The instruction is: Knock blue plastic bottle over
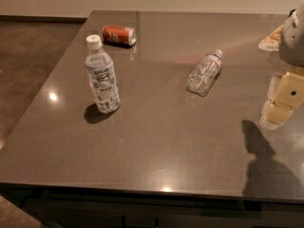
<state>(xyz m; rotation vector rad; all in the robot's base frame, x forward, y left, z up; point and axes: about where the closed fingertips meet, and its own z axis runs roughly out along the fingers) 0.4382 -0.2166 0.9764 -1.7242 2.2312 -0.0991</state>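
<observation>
The blue plastic bottle [101,77] stands upright near the desk's [156,146] left edge, so the knock is not yet done. The gripper [283,102] hangs at the right edge, well apart from the bottle. It is open. A red soda can [119,34] lies near the far left corner.

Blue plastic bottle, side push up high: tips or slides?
Likely tips: the blue plastic bottle stands upright, tall on a narrow base. The table looks glossy, so a low push may slide it. Once down, probably rolls. The gripper is at the right edge, apart from it.
</observation>
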